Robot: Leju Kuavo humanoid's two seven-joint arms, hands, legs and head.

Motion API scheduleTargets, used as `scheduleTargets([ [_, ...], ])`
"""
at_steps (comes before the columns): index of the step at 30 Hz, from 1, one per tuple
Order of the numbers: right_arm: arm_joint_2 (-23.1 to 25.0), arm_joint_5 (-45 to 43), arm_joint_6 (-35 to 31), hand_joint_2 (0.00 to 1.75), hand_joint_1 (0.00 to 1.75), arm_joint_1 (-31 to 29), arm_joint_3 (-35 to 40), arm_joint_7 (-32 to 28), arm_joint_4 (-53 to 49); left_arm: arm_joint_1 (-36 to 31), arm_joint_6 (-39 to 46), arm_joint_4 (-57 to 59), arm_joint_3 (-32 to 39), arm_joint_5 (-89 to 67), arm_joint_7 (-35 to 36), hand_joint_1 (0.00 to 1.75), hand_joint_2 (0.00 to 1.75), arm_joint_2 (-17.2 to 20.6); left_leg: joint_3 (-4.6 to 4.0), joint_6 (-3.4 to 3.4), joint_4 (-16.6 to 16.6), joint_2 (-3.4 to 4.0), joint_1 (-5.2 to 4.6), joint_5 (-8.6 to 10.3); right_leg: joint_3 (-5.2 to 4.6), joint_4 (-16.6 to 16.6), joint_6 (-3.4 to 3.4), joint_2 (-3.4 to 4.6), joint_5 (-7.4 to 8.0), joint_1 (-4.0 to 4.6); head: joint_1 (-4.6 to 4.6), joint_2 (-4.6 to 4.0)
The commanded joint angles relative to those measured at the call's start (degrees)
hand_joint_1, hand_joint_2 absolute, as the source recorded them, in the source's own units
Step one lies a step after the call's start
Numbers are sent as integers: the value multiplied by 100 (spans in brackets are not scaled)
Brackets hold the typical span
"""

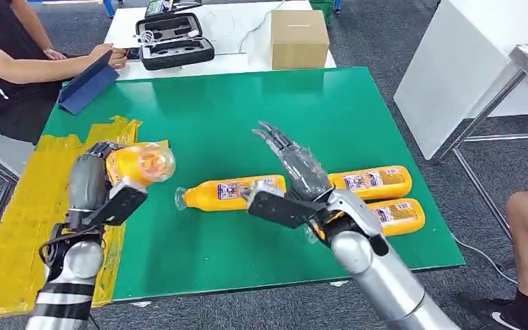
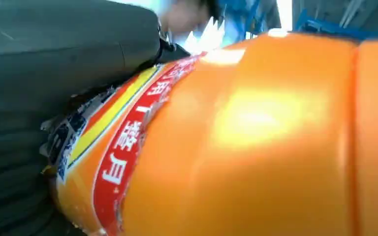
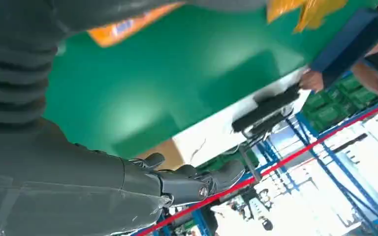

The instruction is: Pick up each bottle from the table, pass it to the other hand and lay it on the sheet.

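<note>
Silver arms came in nearest the camera. The left hand [image 1: 106, 180] gripped an orange bottle [image 1: 141, 163], held lifted at the worktop's [image 1: 220, 110] left edge, just above the inner border of the yellow sheet [image 1: 20, 206] that lay along that edge; the left wrist view showed the bottle's orange body and red-and-yellow label [image 2: 123, 147] pressed close against the hand's grey cover. The right hand [image 1: 295, 175] was spread and held nothing, its dark fingers [image 1: 275, 141] pointing away over the green surface, hovering above three more bottles lying on their sides on the worktop's near right part: one [image 1: 227, 194] left of the hand with its cap towards the sheet, one [image 1: 375, 182] right of the hand, and one [image 1: 402, 216] just nearer than that. Beyond the worktop's far edge stood a white table [image 1: 234, 34] carrying an open black case [image 1: 172, 41] and a cardboard box [image 1: 299, 39]. At the far left corner a seated person [image 1: 7, 62] had a hand on a blue folder [image 1: 86, 86].
</note>
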Motion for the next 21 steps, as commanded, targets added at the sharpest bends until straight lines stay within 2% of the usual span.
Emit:
scheduleTargets([
  [1,-339,-171,384,0,0,-1328,244,201,906,-1769,2,2891,-526,-1755,755,175,175,892,14,-6,4,-2,2,-2,13,7,-9,-9,-4,4,-2,0],
  [6,-339,-162,380,0,0,-1331,266,198,934,-1821,81,3024,-531,-1742,731,175,175,889,14,-4,3,5,3,2,13,3,-4,-3,-2,4,-2,0],
  [7,-367,-183,431,175,0,-1331,300,251,921,-1844,-33,3083,-596,-1856,814,175,175,911,23,-5,4,5,4,-2,23,2,-6,-5,-5,6,0,0],
  [8,-417,-215,573,175,0,-1514,447,348,1089,-2103,-414,3529,-783,-2040,952,175,175,976,25,-6,4,4,5,-4,26,3,-7,-7,-8,7,0,0],
  [13,-269,-312,799,175,0,-1996,693,442,1865,-2908,-875,5295,-931,-2230,1168,175,175,930,1,-5,7,-1,1,6,4,8,-4,-4,0,2,-2,0],
  [21,16,-247,908,175,0,-2139,1012,459,2540,-3063,-1299,5980,-882,-2261,1399,175,175,940,14,-6,6,16,4,-2,15,7,-4,10,-2,6,-4,0],
])
